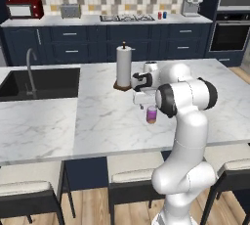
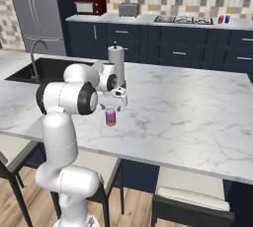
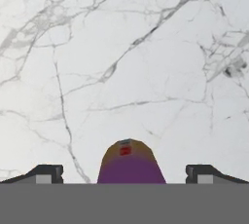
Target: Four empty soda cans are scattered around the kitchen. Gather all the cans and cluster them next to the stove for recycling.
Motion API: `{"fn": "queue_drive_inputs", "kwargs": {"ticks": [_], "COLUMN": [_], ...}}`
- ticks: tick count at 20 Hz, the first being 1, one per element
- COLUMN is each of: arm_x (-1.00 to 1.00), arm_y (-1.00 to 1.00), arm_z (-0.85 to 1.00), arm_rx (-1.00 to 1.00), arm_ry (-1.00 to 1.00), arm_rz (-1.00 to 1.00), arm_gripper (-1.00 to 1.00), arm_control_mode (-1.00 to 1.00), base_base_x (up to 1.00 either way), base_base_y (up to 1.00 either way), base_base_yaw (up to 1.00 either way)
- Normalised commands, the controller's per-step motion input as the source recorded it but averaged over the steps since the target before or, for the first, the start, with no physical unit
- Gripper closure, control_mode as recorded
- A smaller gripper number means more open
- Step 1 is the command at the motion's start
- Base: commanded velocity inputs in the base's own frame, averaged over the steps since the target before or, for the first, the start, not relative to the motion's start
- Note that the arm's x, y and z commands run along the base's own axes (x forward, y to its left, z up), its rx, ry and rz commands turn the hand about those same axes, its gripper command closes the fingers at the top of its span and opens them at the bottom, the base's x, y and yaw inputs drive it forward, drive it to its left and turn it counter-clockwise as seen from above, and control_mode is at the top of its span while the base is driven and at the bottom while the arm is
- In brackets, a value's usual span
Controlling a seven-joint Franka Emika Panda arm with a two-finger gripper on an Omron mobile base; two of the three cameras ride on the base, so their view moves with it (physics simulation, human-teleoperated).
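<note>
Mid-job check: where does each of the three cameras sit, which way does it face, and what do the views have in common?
Left base view: behind the arm's left, looking forward across the island counter to the stove; arm at lower right.
Right base view: behind its right; arm at lower left.
Hand view: on the hand, looking down onto the marble; fingertips flank the purple can.
Shared: the open gripper just above that can.

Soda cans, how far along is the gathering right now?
Two small cans, one red and one blue, already stand right of the black gas stove. In hand: the open gripper straddles the purple can on the white marble island, not yet closed. Left: grasp it, carry it over, find any others.
</note>
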Motion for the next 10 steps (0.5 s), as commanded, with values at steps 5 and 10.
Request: {"fn": "queue_drive_inputs", "kwargs": {"ticks": [5,10], "arm_x": [-0.05,-0.1], "arm_y": [0.0,0.0], "arm_z": [0.0,0.0], "arm_rx": [0.0,0.0], "arm_ry": [0.01,0.01], "arm_rz": [0.0,0.0], "arm_gripper": [-1.0,-1.0], "arm_control_mode": [-1.0,-1.0], "base_base_x": [0.0,0.0], "base_base_y": [0.0,0.0], "base_base_yaw": [0.0,0.0]}}
